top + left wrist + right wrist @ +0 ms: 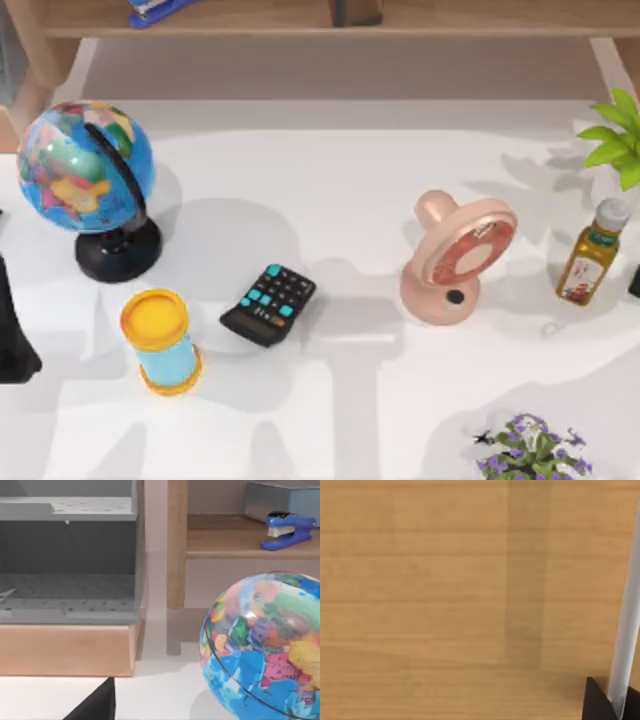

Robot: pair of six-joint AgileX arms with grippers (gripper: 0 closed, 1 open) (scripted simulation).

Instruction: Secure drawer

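The white table (330, 180) spreads wide, with open bare surface through its middle between the left and right clusters of things. The left arm sits at the table's left edge, a dark part of it showing there (12, 330); whether its claw is released or clenched cannot be told. Ahead of that claw, in the left wrist view, stands a grey two-tier rack with perforated shelves on a wooden base. Just beside it rises a wooden shelf post (177, 545). The globe (85, 170) crowds close on the claw's other side. A blue stapler (285, 529) lies on the shelf beyond. The right wrist view shows wood grain close up; that claw's state cannot be told.
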